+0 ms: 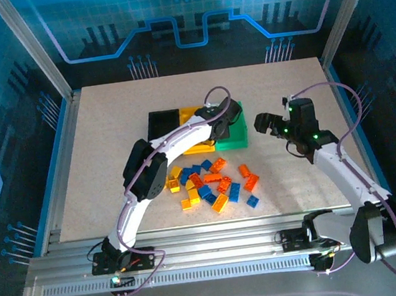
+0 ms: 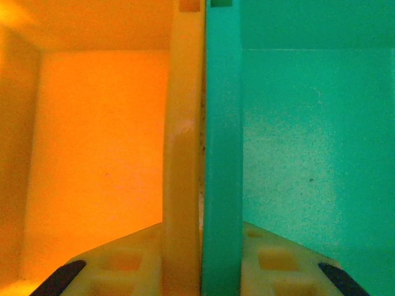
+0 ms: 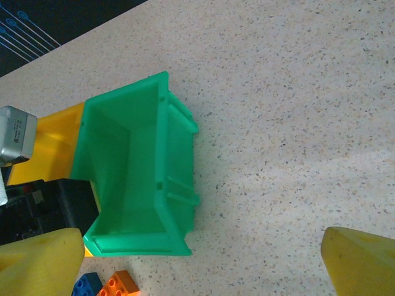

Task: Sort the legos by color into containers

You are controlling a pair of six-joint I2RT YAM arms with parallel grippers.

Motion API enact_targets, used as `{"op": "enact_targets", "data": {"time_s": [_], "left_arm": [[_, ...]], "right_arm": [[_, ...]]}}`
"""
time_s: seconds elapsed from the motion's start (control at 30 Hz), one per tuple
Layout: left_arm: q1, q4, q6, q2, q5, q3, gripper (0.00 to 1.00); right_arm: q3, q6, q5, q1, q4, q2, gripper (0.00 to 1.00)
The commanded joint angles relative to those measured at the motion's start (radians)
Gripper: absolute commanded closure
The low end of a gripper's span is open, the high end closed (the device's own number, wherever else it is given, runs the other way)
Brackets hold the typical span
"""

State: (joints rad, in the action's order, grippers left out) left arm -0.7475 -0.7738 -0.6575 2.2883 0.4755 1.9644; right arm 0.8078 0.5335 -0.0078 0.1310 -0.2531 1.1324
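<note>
Crosswise, containers (image 1: 235, 142) row running left-right, left gripper (image 2: 199, 277) pinching their yellow-green shared wall, right gripper (image 1: 271, 128) spread wide.

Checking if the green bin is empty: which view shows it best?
Right wrist view: the green bin nearly whole, its inside in plain sight. Left wrist view gives one wall and some floor up close; in the top view the left arm covers part.

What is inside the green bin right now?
The floor of the green bin shows bare in both wrist views, with nothing on it. From above, the left pincer, clamped over its wall beside the yellow bin, covers part of the inside.
</note>
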Motion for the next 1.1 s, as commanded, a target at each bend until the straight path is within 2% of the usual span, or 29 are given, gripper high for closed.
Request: {"op": "enact_targets", "data": {"time_s": [0.0,0.07,0.13,0.27,0.4,0.5,0.6,0.67,0.73,0.87,0.93,1.07], "left_arm": [[-0.013,0.023,-0.042,0.010,-0.017,0.011,0.84],[-0.018,0.034,-0.039,0.005,-0.020,0.007,0.65],[-0.021,0.041,-0.034,0.001,-0.018,0.005,0.52],[-0.021,0.062,-0.023,-0.041,-0.004,-0.022,0.35],[-0.021,0.152,-0.007,-0.155,-0.019,-0.116,0.24],[-0.021,0.258,0.019,-0.266,-0.110,-0.223,0.20],[-0.021,0.295,0.022,-0.353,-0.175,-0.299,0.19],[-0.021,0.333,0.019,-0.433,-0.189,-0.380,0.18],[-0.021,0.384,0.022,-0.529,-0.190,-0.479,0.17],[-0.020,0.408,0.038,-0.687,-0.177,-0.619,0.14],[-0.020,0.408,0.037,-0.761,-0.171,-0.691,0.09],[-0.020,0.393,0.021,-0.907,-0.136,-0.829,0.04]], "right_arm": [[-0.024,0.023,-0.015,0.011,0.033,-0.031,0.00],[-0.003,0.019,-0.004,0.011,0.000,-0.017,0.00],[0.019,0.018,0.004,0.009,-0.029,-0.001,0.00],[0.021,0.020,-0.006,0.009,-0.032,-0.003,0.00],[0.024,0.017,-0.041,0.009,-0.026,-0.012,0.00],[0.023,0.013,-0.110,0.010,0.004,-0.013,0.00],[0.008,0.021,-0.188,0.020,0.067,-0.017,0.00],[-0.030,0.039,-0.188,0.031,0.142,-0.034,0.00],[-0.089,0.126,-0.147,0.023,0.232,-0.052,0.00],[-0.185,0.180,-0.318,0.005,0.473,-0.049,0.00],[-0.225,0.212,-0.360,0.005,0.556,-0.053,0.00],[-0.182,0.144,-0.402,0.017,0.334,-0.039,0.00]]}}
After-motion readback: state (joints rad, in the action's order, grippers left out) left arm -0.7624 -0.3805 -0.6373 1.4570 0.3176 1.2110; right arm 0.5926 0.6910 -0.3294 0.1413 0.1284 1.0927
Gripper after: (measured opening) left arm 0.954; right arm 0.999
